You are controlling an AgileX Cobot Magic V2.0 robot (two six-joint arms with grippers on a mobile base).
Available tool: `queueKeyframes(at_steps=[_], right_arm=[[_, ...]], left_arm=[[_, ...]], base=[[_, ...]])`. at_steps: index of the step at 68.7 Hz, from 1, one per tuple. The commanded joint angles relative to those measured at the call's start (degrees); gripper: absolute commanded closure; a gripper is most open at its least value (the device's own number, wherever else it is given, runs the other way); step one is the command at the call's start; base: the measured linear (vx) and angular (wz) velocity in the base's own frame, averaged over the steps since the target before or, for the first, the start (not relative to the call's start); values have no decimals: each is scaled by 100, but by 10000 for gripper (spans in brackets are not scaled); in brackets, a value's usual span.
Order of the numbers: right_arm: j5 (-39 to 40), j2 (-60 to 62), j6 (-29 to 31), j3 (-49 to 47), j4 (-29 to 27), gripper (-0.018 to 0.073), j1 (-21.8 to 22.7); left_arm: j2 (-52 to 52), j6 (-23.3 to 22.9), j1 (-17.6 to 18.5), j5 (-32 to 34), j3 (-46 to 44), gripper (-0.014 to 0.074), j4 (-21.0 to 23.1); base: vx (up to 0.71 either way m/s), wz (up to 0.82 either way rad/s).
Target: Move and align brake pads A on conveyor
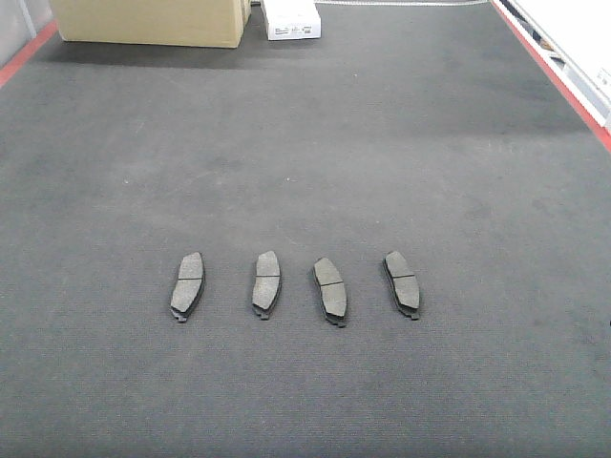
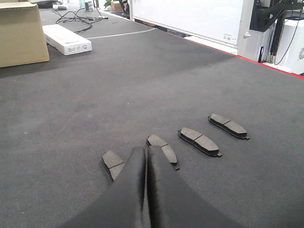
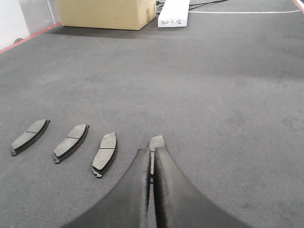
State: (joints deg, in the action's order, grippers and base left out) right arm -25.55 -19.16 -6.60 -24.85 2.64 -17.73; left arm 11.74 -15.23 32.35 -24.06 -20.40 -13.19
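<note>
Several dark grey brake pads A lie in a row across the dark conveyor point(image 1: 305, 143), from the leftmost point(image 1: 188, 283) to the rightmost point(image 1: 402, 281), each roughly lengthwise. Neither gripper shows in the front view. In the left wrist view my left gripper point(image 2: 146, 150) is shut and empty, hanging over the gap between the leftmost pad point(image 2: 112, 163) and the second pad point(image 2: 164, 147) and covering part of each. In the right wrist view my right gripper point(image 3: 153, 150) is shut and empty above the rightmost pad point(image 3: 156, 141), hiding most of it.
A cardboard box point(image 1: 153, 21) and a flat white box point(image 1: 292, 19) stand at the belt's far end. Red edges run along the right side point(image 1: 549, 67) and the left side point(image 1: 24, 52). White panels point(image 2: 190, 19) stand beyond the right edge.
</note>
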Motion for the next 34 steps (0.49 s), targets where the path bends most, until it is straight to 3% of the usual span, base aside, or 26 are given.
queueKeyframes(at_steps=[1,34], right_arm=[[436,-41,52,-147,50,568,50],[436,-41,52,-147,50,568,50]], left_arm=[[50,-23,21,389,-157,601,-32],[50,-23,21,389,-157,601,-32]], base=[[0,0],[0,0]])
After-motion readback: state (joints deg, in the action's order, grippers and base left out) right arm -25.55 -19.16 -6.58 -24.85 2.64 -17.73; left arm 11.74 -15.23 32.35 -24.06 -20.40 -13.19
